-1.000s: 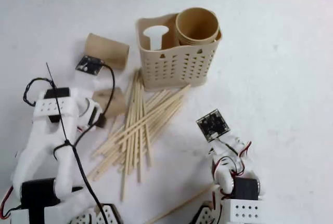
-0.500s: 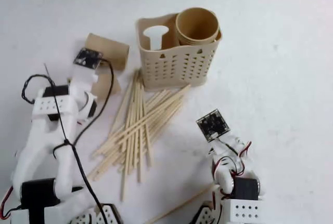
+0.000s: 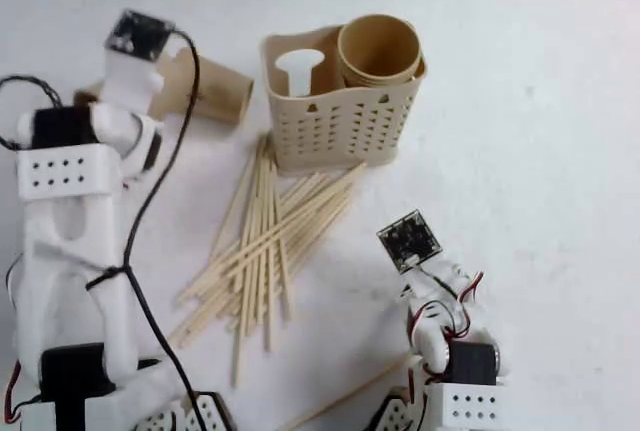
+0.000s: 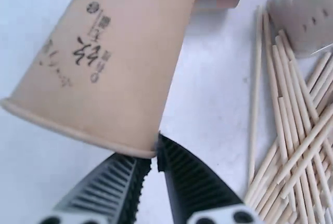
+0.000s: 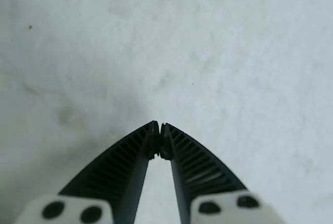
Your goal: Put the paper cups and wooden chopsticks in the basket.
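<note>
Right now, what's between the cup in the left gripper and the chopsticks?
Nothing: in the left wrist view a bare strip of table separates the paper cup in the left gripper from the chopsticks.

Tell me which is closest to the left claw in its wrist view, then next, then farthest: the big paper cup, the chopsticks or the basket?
1. The paper cup: its rim is pinched in the left claw.
2. The wooden chopsticks: spread beside the claw.
3. The basket: beyond the chopsticks, farthest.

Basket (image 4: 307,11) cut off at edge
</note>
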Action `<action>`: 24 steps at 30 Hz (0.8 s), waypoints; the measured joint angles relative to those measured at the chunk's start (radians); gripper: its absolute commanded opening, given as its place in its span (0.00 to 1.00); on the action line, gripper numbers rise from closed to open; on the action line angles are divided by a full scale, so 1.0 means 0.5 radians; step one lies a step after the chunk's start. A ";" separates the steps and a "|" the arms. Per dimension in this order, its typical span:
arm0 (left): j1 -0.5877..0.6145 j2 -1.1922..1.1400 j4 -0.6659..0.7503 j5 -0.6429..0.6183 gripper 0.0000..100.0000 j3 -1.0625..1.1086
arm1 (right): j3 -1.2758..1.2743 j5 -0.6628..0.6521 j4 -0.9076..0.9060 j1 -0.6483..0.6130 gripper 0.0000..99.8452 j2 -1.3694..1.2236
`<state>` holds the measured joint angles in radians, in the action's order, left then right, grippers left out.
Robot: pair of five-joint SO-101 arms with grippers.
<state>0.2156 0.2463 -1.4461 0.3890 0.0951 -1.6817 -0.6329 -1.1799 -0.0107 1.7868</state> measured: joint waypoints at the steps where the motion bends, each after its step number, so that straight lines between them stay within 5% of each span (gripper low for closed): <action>1: -0.018 0.000 -0.064 -0.003 0.02 -0.123 | 0.000 0.000 0.000 0.000 0.02 0.000; 8: -0.454 0.000 -0.451 0.000 0.02 -0.997 | 0.000 0.000 0.000 0.000 0.02 0.000; 15: -1.120 0.012 -0.282 0.000 0.02 -1.092 | 0.000 0.000 0.000 0.000 0.02 0.000; 24: -1.231 -0.497 -0.031 -0.077 0.02 -1.049 | 0.000 0.000 0.000 0.000 0.02 0.000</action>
<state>-0.3997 -0.0023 -1.4615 0.3506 -0.4296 -1.6817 -0.6329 -1.1799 -0.0107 1.7868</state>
